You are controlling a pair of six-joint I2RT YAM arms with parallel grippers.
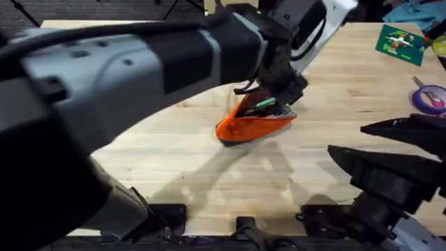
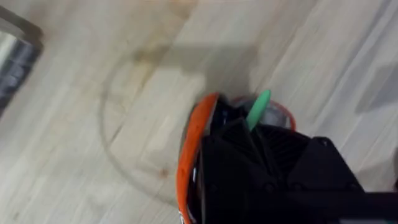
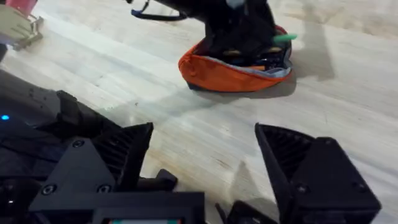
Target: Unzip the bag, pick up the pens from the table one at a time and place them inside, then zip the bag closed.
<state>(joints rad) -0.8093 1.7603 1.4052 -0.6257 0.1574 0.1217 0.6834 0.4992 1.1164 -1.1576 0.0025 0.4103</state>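
The bench [image 1: 362, 90] is a light wooden plank top; dark floor shows beyond its far edge. At the far right corner lie a green card [image 1: 400, 43] and a purple tape roll [image 1: 431, 97].

The left end effector [image 1: 279, 90] reaches to about the middle of the bench and is lowered into the open mouth of the bag [image 1: 252, 124]. Its fingers are clenched. A green pen [image 2: 258, 109] sticks up right against it, one end down in the pouch; whether it is gripped cannot be told.

The right end effector [image 3: 205, 155] hovers near the right front edge of the bench, released, its two black fingers [image 3: 298, 162] spread wide with bare wood between them, touching nothing.

The orange bag stands upright mid-bench, its zipper open and the dark interior gaping. The green pen shows inside it; other contents are too dark to make out.
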